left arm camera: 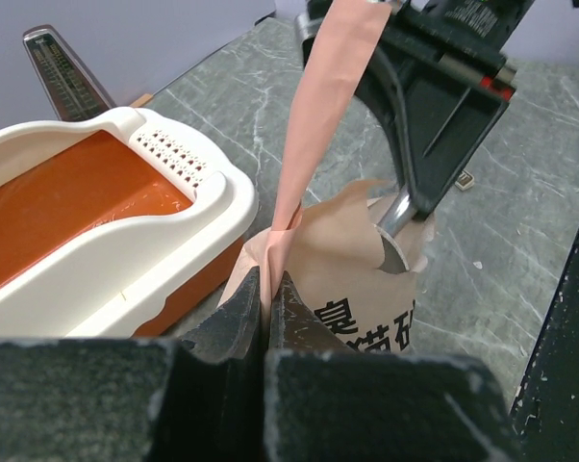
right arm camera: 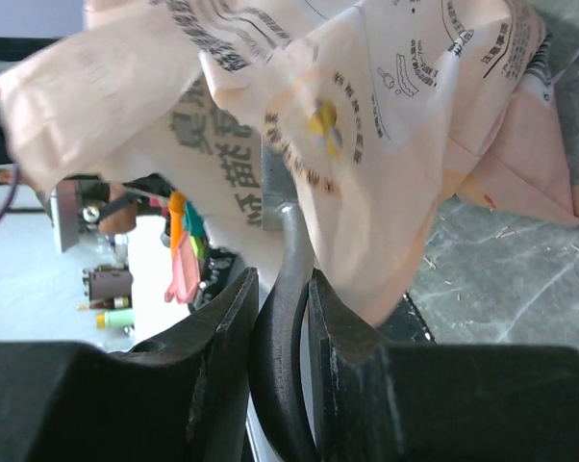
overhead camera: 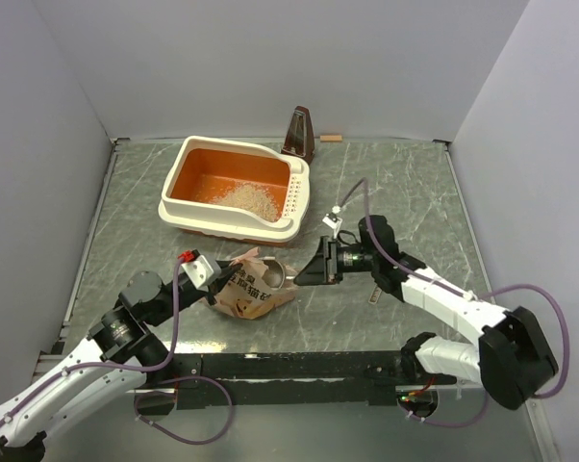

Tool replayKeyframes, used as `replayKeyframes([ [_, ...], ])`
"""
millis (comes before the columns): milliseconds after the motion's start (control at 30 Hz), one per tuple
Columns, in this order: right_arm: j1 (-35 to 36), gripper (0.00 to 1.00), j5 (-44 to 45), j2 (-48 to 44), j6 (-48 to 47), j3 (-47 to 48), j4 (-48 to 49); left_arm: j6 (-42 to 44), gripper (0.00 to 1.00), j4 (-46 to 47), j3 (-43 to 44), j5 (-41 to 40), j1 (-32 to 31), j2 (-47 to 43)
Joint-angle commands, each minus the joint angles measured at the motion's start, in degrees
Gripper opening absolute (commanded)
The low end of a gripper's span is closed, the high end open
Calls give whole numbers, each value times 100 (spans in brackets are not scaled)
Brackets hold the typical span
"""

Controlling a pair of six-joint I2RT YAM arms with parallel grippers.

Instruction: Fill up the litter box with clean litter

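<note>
A: Position of the box?
B: The large rectangular cream-white plastic litter box (overhead camera: 217, 219), orange inside, sits on the grey marbled table (overhead camera: 415, 192), on the far side of the bag from the arm bases. Its long axis runs across the table, left to right, a little skewed, with the slotted rim at the right end. A brown wooden metronome (overhead camera: 297, 135) stands just behind that end.
A: Litter in it?
B: Some. A loose heap of pale off-white granules, the clean litter (overhead camera: 248, 197), lies right of centre on the orange floor. I judge the fill partway.
A: Grippers?
B: The left gripper (left arm camera: 267, 289) is pinched tight on an edge of the crinkled tan printed paper bag (left arm camera: 352, 289), holding its mouth up. The right gripper (right arm camera: 281, 284) is clamped on the dark curved handle of a grey metal scoop (right arm camera: 291, 252), jaws only slightly parted round it. The scoop's head goes into the bag's mouth; any load is hidden.
A: What does the next move turn on?
B: The box lies beyond and a little left of the right gripper, slotted end nearest it. Both arms are near, but the right one carries the scoop, so I expect it to lift out, clear the near wall and tip over bare floor. Risk: spill while crossing the rim
</note>
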Motion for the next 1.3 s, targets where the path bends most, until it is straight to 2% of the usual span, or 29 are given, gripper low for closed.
replayKeyframes([
  [0, -398, 0, -520, -672, 35, -73, 41, 58, 1, 705, 145, 77, -2, 20],
  [267, -803, 0, -731, -1428, -114, -249, -566, 66, 1, 705, 136, 95, -19, 55],
  [500, -988, 0, -837, -2017, 149, -460, -794, 84, 1, 696, 136, 69, -37, 55],
  [633, -1058, 0, -749, -2325, 35, -337, -1591, 84, 1, 705, 127, 60, -45, 37],
  [867, -1225, 0, -582, -2589, -220, -459, -2340, 75, 1, 696, 136, 42, -54, 37],
  [1267, -1489, 0, -854, -3266, 97, -1190, -2042, 93, 1, 696, 127, 16, -72, 55],
])
